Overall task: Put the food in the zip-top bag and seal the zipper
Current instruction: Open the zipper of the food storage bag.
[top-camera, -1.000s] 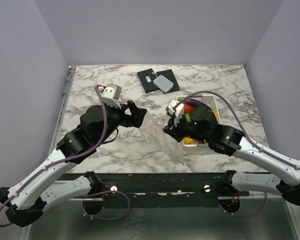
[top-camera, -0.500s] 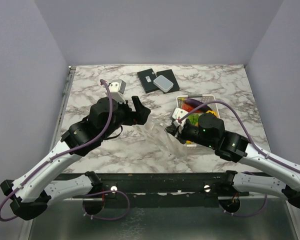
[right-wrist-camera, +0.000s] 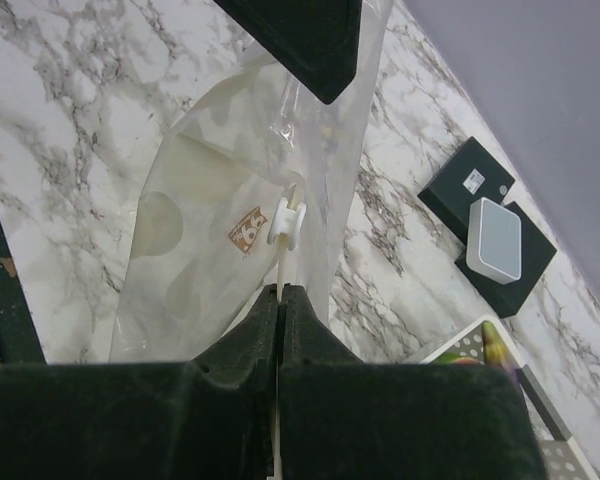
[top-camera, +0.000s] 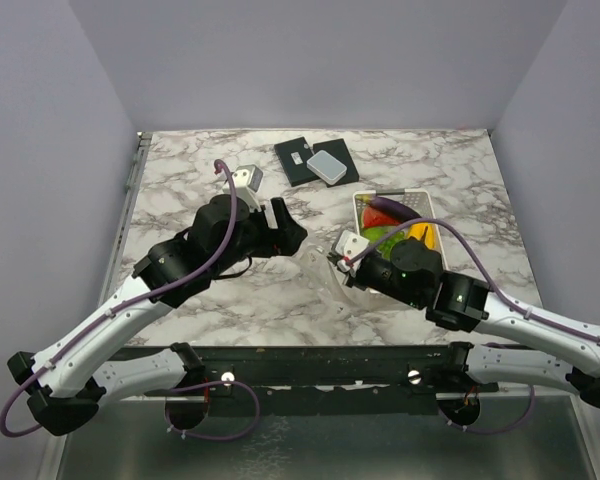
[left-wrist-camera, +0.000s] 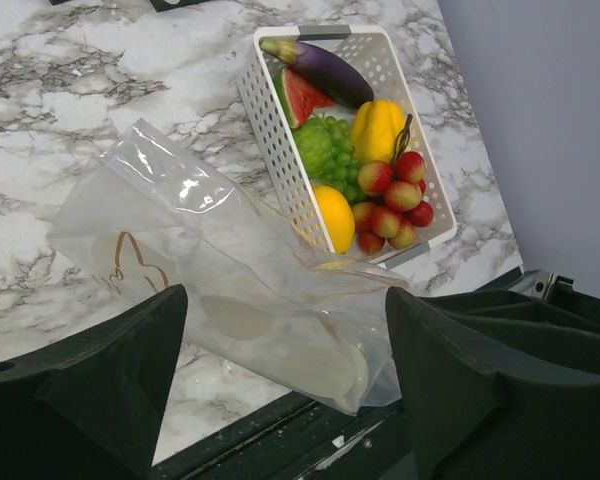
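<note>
R arm (top-camera: 460,298) hides some food (top-camera: 383,214) in basket (top-camera: 359,208).

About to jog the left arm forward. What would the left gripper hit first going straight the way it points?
Probably the zip-top bag: it lies straight ahead between the left gripper's open fingers. The white basket sits beyond, to the right. Depth is unclear.

Glossy clear plastic zip-top bag (left-wrist-camera: 230,290)
</note>
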Available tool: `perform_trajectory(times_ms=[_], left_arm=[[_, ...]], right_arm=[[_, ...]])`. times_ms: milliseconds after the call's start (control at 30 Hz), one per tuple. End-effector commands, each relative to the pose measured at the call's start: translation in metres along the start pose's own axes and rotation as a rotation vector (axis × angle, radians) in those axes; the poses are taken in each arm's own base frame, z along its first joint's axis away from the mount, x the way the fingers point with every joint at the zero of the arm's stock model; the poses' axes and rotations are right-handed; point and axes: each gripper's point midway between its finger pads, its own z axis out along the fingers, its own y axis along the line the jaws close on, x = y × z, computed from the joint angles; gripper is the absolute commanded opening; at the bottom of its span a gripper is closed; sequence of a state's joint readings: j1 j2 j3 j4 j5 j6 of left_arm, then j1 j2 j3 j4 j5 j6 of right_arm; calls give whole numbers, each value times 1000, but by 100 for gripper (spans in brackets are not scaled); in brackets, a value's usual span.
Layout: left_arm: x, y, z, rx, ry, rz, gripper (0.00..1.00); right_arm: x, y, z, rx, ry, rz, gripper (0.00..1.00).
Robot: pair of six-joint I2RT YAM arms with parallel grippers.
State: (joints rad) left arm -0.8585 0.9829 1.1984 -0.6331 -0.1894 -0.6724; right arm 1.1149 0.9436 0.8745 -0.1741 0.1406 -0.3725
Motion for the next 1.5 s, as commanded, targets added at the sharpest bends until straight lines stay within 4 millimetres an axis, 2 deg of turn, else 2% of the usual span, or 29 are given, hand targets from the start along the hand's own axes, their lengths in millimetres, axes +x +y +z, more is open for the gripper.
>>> perform_trajectory(times_ms=[0,200,433,567,633,767,933,1200,1300,1400,1467], left_arm=[[16,3,7,-6,59,-2,75],[22,11,14,-35,71,8,51],[16,17,15,-61,46,9,19],[14,24,17,-80,40,12,0],[13,28,17,-92,35,13,0],[8,38,15,-118,15,3,0],[2,50,14,-154,-3,0,0],[-8,51,14,-154,-21,2,0],[-15,52,14,-161,-33,5,15],[-23,56,12,-182,-63,3,49],[-28,56,10,-189,-83,5,62]], right_arm=[[-6,-9,-2,61,-33,-49,1],[-8,0,-5,42,-76,-95,1],[-4,12,-12,-11,-114,-176,1],[-11,16,-20,-30,-179,-190,1],[-14,18,-25,-40,-208,-193,1],[-32,18,-37,-46,-300,-180,1],[-41,17,-44,-51,-338,-167,1],[-48,23,-37,-94,-326,-130,1],[-50,21,-34,-84,-317,-116,1],[-49,14,-29,-46,-287,-77,1],[-50,8,-24,-16,-268,-38,1]])
